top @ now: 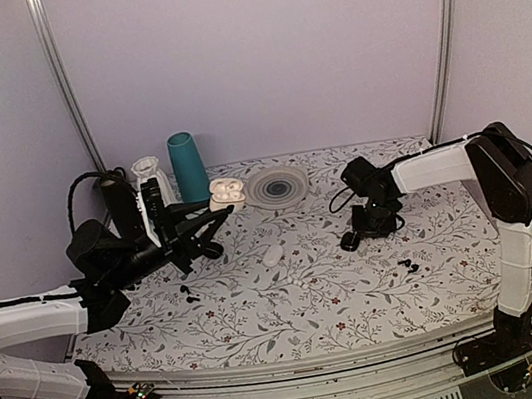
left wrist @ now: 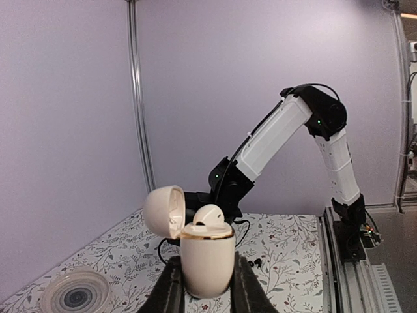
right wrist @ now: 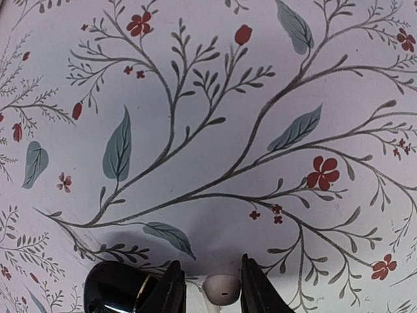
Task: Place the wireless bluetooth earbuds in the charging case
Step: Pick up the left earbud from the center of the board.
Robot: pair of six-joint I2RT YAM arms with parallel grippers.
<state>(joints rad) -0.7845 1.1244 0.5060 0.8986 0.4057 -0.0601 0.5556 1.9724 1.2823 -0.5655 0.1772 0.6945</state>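
The left gripper (left wrist: 208, 293) has its jaws clamped on the lower body of the case (left wrist: 207, 257). It holds the case upright above the table (top: 265, 321) with the lid swung open to the left of the jaws, I think so that the wells face up for loading. One earbud (left wrist: 208, 215) sits at the top, above the jaws, and looks not fully pushed down. A ribbed round dish (left wrist: 75, 297) lies low and well left of these jaws.

The right gripper (right wrist: 213, 287) is down at the table with the second earbud (right wrist: 221, 289) between its jaws. They stand narrowly apart around it, and I cannot tell if they already press it. A black round case (right wrist: 114, 290) lies just beside the left jaw and could be bumped on lifting.
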